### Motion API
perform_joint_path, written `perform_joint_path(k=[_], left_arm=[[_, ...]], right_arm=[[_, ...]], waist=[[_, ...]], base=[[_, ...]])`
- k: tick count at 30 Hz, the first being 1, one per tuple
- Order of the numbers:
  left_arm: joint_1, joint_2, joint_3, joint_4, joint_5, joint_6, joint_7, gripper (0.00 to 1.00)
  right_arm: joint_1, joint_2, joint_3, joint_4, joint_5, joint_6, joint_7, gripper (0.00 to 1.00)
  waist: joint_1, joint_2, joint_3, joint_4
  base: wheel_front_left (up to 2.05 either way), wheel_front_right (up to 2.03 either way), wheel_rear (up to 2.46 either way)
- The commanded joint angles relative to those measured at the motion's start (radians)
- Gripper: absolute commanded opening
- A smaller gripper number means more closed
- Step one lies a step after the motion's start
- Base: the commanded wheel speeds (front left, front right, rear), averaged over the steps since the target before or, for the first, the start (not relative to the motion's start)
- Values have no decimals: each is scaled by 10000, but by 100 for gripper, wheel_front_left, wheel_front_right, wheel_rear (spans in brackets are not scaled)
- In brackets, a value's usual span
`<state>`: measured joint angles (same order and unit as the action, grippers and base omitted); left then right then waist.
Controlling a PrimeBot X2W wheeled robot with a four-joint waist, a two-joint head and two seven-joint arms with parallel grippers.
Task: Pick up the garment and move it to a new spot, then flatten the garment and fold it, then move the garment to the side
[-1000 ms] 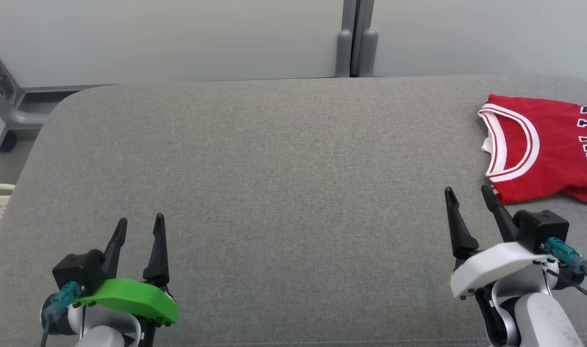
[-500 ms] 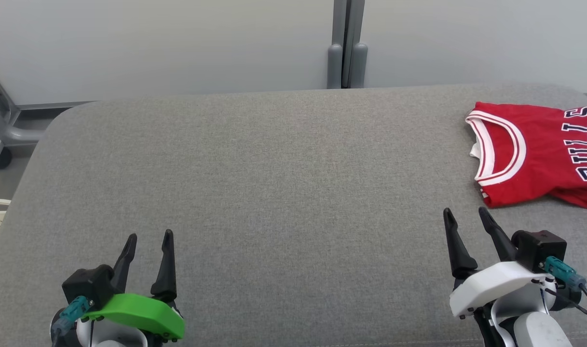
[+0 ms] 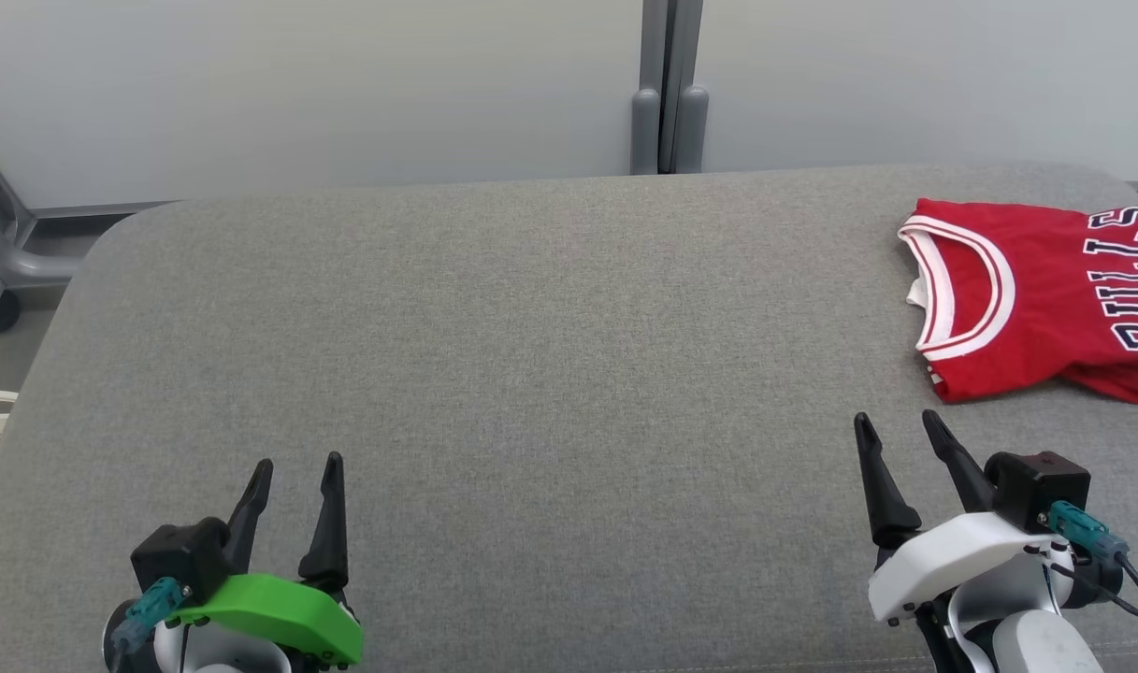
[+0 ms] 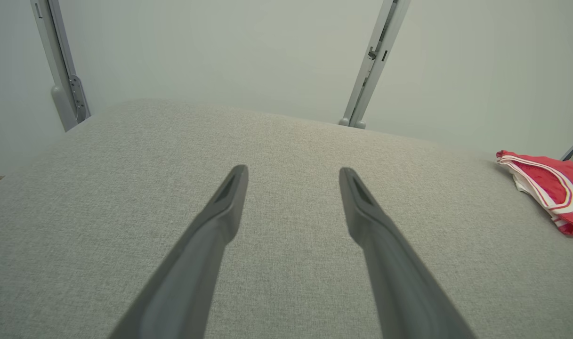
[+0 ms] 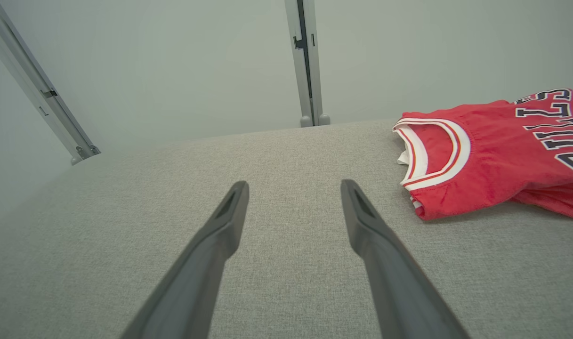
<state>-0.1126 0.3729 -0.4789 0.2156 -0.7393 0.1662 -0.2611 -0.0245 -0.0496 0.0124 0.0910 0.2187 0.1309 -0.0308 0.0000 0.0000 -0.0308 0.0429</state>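
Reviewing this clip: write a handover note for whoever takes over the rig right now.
Left claw: open, empty, over the grey surface, near left.
Right claw: open, empty, near right, just short of the jersey, not touching.
Red jersey: on the surface's far right, collar toward the middle, partly cut off by the picture's edge.
Done: unclear; jersey looks layered, but a finished fold cannot be confirmed.
Left: unless already folded, pick up, move, flatten, fold, set aside.
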Motion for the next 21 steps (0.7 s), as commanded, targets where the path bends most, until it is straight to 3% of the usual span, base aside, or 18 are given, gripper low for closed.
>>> perform_joint_path(k=[1,7,8,13,21], left_arm=[[103,43,2,-3,64,-26,-17,100],[59,63,-52,33,11,-73,12,100],[2,-1,-66,22,4,-35,37,0],[199,-253,-131,335,-125,-62,94,0],[137,-579,398,308,-1092,-340,401,0]], right_arm=[[83,-24,-11,-36,-17,-4,9,100],[110,-24,30,-133,55,-4,30,100],[0,0,27,-68,46,0,25,0],[144,57,-12,360,233,0,67,0],[27,49,-317,482,1728,0,332,0]], waist=[[0,0,-2,3],[0,0,4,5],[0,0,3,4],[0,0,5,0],[0,0,24,-28]], base=[[0,0,0],[0,0,0],[0,0,0],[0,0,0],[0,0,0]])
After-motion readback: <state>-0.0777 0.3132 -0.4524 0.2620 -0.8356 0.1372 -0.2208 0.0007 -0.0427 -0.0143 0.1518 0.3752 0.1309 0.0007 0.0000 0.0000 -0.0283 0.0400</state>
